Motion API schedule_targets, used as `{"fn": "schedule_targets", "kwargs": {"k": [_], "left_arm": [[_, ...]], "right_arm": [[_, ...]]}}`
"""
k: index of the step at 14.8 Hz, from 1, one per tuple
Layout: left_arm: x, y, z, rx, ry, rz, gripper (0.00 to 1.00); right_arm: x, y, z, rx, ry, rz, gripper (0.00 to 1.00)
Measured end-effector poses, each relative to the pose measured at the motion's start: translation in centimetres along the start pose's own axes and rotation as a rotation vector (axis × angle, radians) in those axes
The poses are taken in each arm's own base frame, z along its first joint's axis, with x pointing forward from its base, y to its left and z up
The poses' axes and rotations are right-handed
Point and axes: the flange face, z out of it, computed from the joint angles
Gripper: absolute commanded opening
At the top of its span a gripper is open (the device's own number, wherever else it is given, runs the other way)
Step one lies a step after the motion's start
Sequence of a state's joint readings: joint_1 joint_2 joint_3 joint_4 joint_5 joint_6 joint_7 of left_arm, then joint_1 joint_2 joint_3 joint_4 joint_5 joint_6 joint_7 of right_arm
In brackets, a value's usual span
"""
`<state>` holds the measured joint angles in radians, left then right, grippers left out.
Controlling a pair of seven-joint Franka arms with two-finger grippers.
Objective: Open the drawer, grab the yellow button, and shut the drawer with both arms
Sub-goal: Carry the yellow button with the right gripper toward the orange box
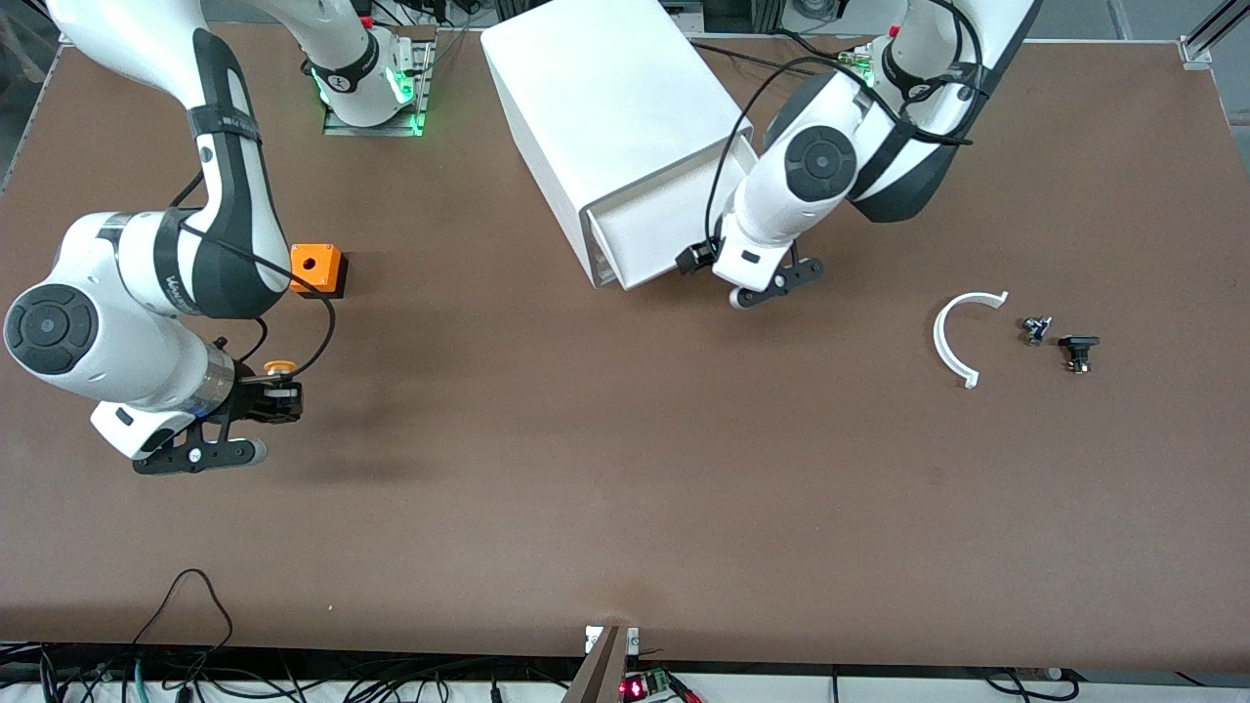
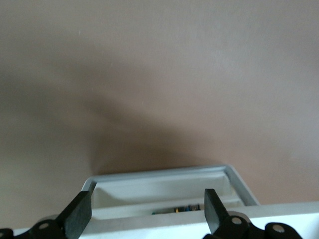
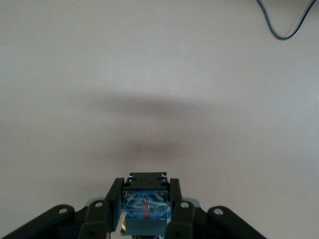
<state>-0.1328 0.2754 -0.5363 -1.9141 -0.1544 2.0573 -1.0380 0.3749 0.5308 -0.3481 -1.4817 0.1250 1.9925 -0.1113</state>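
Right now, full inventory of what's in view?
cabinet: 1, white, on the table between the arm bases
drawer: 1, white, pulled partly out of the cabinet's front
button: 1, orange-yellow cap, held in the right end effector
cube with hole: 1, orange, toward the right arm's end
curved piece: 1, white, toward the left arm's end
small parts: 2, black, beside the curved piece
table: 1, brown
left end effector: 1, black, open, over the open drawer
right end effector: 1, black, shut on the button, over the table
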Motion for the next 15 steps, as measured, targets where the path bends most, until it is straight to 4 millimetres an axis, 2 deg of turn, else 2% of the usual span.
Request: {"fn": "schedule_targets", "kwargs": {"k": [4,9,15], "left_arm": [[-2.6,0.5,0.8,0.054,-0.034,0.032,1.0],[-4.7,1.1,1.3,0.073,-0.049,0.065,1.0],[-8.4,2.2,2.0,0.092,-0.061,0.05,1.0]], "right_arm": [[-1.5,1.3,5.0,-0.014,0.055,-0.001,0.0],[-4.1,2.3,10.9,-0.028,0.107,0.006,0.0],[-5.2,2.5,15.4,0.086,0.08,0.033,0.0]]}}
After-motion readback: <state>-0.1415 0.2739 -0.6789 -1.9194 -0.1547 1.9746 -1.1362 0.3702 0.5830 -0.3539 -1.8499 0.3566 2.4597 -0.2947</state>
